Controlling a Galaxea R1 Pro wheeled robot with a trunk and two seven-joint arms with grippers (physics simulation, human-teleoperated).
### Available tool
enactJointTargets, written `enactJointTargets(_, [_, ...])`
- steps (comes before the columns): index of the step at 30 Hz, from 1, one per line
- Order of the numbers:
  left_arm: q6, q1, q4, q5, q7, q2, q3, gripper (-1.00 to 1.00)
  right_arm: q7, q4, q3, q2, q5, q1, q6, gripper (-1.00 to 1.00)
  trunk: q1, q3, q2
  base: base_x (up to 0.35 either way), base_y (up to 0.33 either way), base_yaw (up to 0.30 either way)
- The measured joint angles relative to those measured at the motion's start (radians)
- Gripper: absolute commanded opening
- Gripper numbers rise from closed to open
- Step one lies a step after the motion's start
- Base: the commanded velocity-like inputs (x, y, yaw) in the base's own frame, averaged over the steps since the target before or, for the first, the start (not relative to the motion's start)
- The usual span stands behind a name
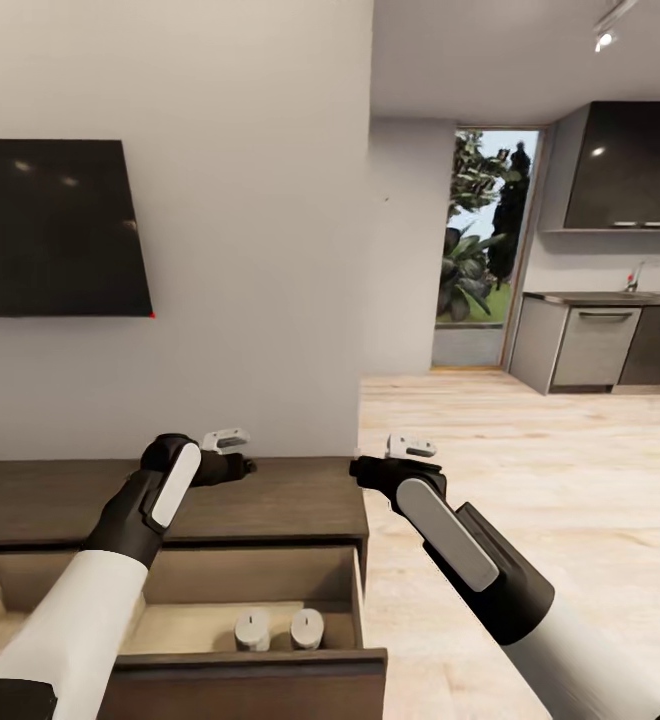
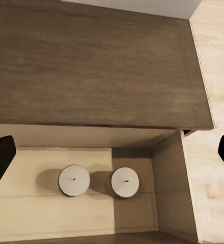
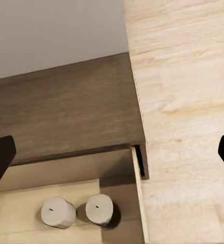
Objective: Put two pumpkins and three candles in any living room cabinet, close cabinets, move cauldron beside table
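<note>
Both grippers hung spread and empty above the candles [image 1: 278, 629] — probably light, rigid stubs — best pinched across their round sides.

2 candles [image 1: 279, 630] in open cabinet [image 1: 270, 500] drawer, R side.

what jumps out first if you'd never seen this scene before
The pulled-out drawer of the dark brown cabinet draws the eye first, with two candles standing side by side near its right end. Above it, both arms reach forward, the left gripper over the cabinet top and the right gripper just past its right end. A black TV hangs on the wall behind.
</note>
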Motion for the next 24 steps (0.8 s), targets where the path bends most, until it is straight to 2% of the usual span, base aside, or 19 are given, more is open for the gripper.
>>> enactJointTargets(17, [0.000,0.000,0.000,-0.002,0.000,0.000,0.000,1.00,0.000,0.001,-0.001,-0.002,-0.002,0.000,0.000,1.00,0.000,0.019,0.000,-0.043,-0.219,-0.226])
enactJointTargets(24, [0.000,0.000,0.000,-0.002,0.000,0.000,0.000,1.00,0.000,0.001,-0.001,-0.002,-0.002,0.000,0.000,1.00,0.000,0.027,0.000,-0.002,-0.100,-0.231])
